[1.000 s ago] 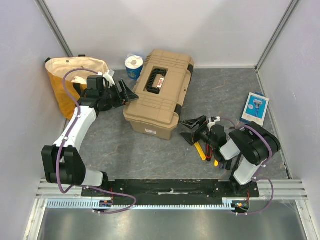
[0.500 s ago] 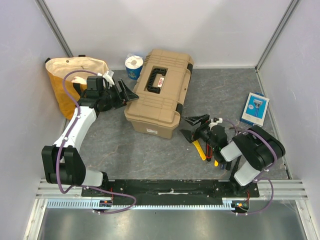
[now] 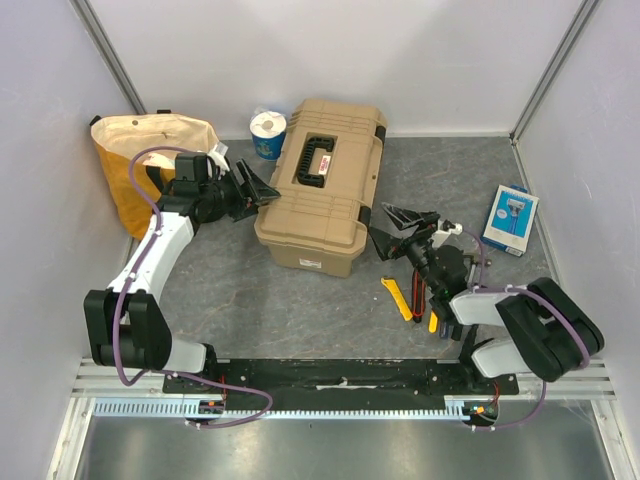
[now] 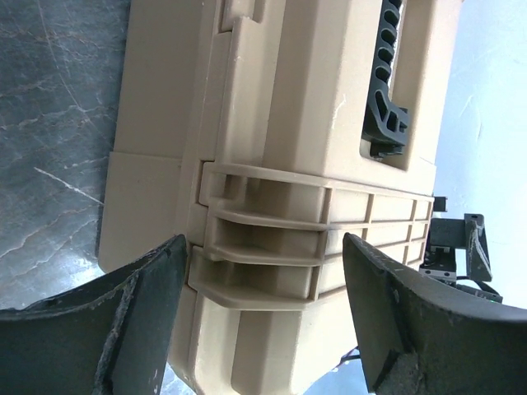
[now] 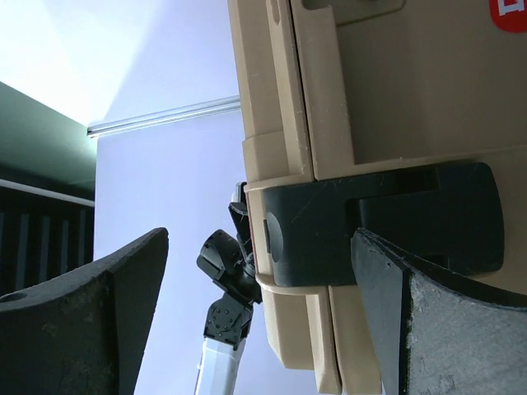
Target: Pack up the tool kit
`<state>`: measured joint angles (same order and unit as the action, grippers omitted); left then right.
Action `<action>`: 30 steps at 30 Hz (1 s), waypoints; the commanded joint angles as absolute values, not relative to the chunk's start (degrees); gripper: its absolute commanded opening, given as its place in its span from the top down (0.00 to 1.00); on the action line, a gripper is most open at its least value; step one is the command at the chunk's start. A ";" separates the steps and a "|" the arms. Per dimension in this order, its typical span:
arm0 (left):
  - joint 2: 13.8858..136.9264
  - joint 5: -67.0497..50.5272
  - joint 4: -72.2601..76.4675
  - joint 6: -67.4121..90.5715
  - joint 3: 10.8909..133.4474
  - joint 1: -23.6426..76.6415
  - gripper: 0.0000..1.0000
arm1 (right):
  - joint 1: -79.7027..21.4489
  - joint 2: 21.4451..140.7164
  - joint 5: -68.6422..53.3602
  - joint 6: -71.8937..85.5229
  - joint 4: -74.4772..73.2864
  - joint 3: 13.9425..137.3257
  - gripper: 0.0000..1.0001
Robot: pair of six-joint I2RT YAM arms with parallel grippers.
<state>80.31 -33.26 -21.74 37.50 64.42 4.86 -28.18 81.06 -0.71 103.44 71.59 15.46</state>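
We are holding our left gripper (image 3: 262, 186) spread wide, grasping nothing, at the left end of the closed toolbox (image 3: 320, 185), which is sitting mid-table, far side. Our right gripper (image 3: 384, 222), equally released, is facing its right-end latch (image 5: 387, 222).

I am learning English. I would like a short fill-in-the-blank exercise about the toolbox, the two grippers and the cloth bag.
1. The lid of the toolbox is ____, with its handle lying flat on top.
2. The right gripper, jaws apart, faces a ____ latch on the toolbox.
3. The left gripper is ____ and holds nothing.
4. The yellow cloth bag stands beside the ____ arm.

Missing words: closed; black; open; left.
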 commanded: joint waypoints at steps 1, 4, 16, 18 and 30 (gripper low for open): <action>80.77 -41.31 -21.71 42.62 64.69 6.42 0.20 | -29.09 72.36 1.75 103.98 67.10 15.03 0.02; 80.60 -41.57 -21.01 43.24 64.16 6.77 0.20 | -29.00 67.51 4.56 103.45 57.51 14.59 0.02; 83.14 -41.14 -17.05 46.58 64.25 10.98 0.21 | -27.52 62.94 6.33 106.00 48.71 10.99 0.02; 83.84 -40.78 -16.53 46.84 64.60 11.42 0.21 | -25.59 61.09 5.80 104.25 44.76 10.28 0.02; 86.22 -38.15 -16.96 46.50 66.80 12.04 0.22 | -18.55 70.83 -2.10 102.40 54.48 9.58 0.02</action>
